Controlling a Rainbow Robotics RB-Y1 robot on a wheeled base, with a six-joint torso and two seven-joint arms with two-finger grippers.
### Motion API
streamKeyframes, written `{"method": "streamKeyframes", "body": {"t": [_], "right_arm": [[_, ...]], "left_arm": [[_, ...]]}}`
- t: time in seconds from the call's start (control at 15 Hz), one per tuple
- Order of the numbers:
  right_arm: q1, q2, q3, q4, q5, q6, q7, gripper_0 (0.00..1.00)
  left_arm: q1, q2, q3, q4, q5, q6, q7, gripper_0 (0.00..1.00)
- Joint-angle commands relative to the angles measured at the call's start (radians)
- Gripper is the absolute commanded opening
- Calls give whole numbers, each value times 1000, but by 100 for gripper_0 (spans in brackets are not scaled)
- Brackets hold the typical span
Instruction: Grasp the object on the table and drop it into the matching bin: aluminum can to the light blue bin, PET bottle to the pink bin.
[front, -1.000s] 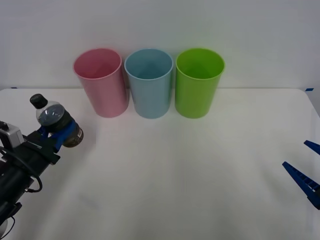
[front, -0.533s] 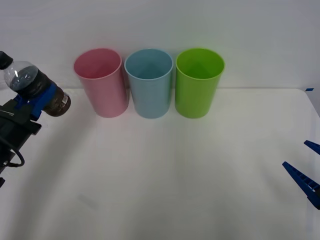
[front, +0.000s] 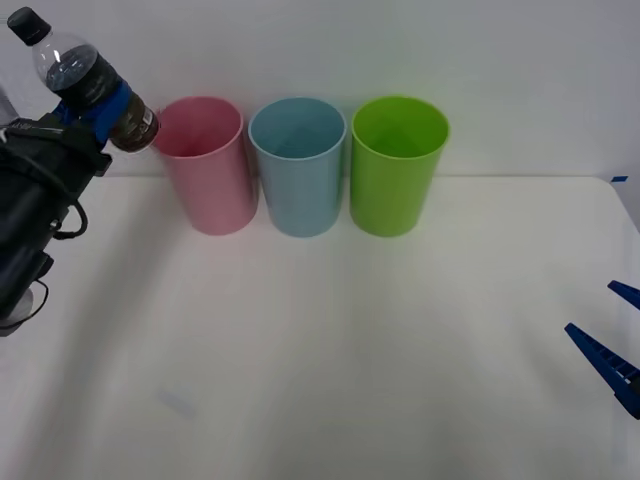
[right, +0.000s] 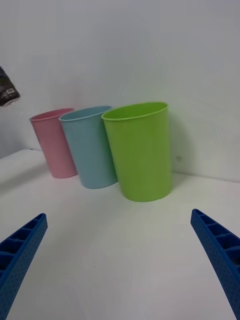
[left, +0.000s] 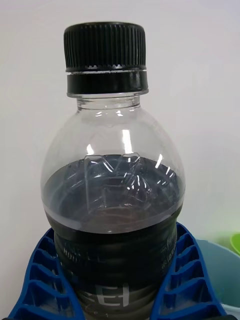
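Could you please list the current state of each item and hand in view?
PET bottle: capped, tilted, held in the air beside the pink bin's rim.
Left hand: shut on the bottle.
Right hand: open, well above the table.
Pink bin: upright.
Light blue bin: upright.
Green bin: upright.

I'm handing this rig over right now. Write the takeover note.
Left tool: shut on the PET bottle, held tilted in the air, up and to the left of the pink bin.
Right tool: open, idle well above the table's right edge.
Bins stand in a row at the back: pink, light blue bin, green bin.
Done: bottle grasped and lifted.
Left: carry it over the pink bin and release.
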Motion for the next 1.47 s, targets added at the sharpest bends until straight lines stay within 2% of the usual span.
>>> {"method": "streamKeyframes", "body": {"t": [0.07,0.4,0.6,1.2,1.27,1.33,1.4,1.47], "right_arm": [[0,0,0,0,0,0,0,100],[0,0,0,0,0,0,0,100],[0,0,0,0,0,0,0,100],[0,0,0,0,0,0,0,100],[0,0,0,0,0,0,0,100],[0,0,0,0,0,0,0,100],[0,0,0,0,0,0,0,100],[0,0,0,0,0,0,0,100]], "left_arm": [[-135,0,-36,146,-44,1,-10,0],[-307,-3,-97,334,-101,9,-31,0],[-395,-32,-111,421,-153,14,-42,0],[-432,-47,-143,450,-187,23,-56,2],[-432,-47,-143,450,-187,23,-58,8],[-432,-46,-143,450,-184,23,-56,51],[-432,-47,-143,450,-181,23,-54,100],[-432,-46,-143,450,-178,23,-56,100]]}}
